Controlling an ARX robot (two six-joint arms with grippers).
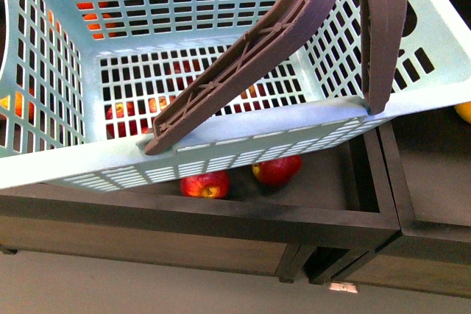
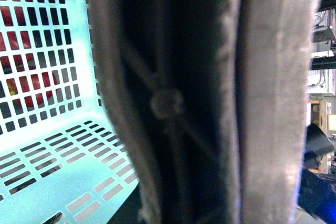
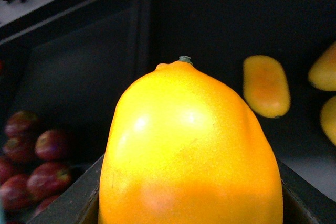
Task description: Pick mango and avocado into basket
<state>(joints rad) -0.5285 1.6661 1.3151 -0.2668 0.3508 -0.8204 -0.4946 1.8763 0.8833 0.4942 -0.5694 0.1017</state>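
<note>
Starting at the right gripper: its fingers show in the right wrist view, spread wide on either side of the mango. The mango (image 3: pixel 189 150) fills that view really close, stem end pointing away from the wrist, so my guess is it's in the grip. Past it, more yellow fruit (image 3: pixel 266 86) lie in a dark bin. As for the left gripper, no fingers visible, just the brown handle (image 2: pixel 168 103) right up against the camera. In the front view the basket (image 1: pixel 243 134) hangs tilted over the apples (image 1: pixel 204 184), mouth open, nothing in it that I can see. So the mango needs to go leftward, over to the left arm's side. No avocado in sight anywhere.
</note>
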